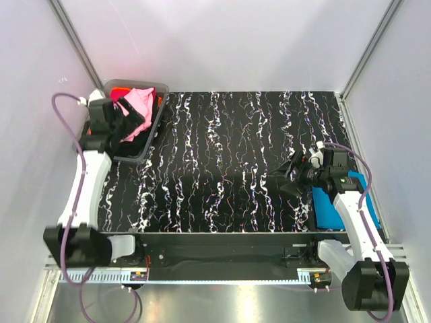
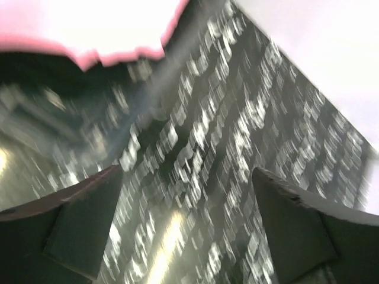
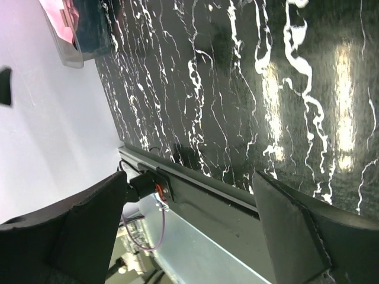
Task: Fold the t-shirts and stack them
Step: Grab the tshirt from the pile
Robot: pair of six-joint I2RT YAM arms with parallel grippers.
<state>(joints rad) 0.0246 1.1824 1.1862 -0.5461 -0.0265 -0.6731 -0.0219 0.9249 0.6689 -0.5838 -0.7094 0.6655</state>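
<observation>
Left arm is stretched long up the table's (image 1: 222, 134) left side, wrist over the bin (image 1: 156, 124) at ten o'clock. The left gripper (image 2: 185, 171) has its jaws wide apart with nothing between them. Its own camera is badly smeared, but that looks like the pink shirt (image 1: 143, 101) along the top edge, above the marbled surface. Right arm is bent back on itself at four o'clock. The right gripper (image 1: 291, 173) points toward nine o'clock well above the bare table, jaws spread and empty too. The blue shirt (image 1: 333, 208) lies flat at four o'clock, under the right forearm. In the bin the pink shirt is heaped on top, with an orange shirt (image 1: 120, 89) showing at the far rim. Dark cloth (image 1: 138, 131) sits beneath the left wrist, and it's hard to separate it from the gripper. The bin's walls ring the pile.
</observation>
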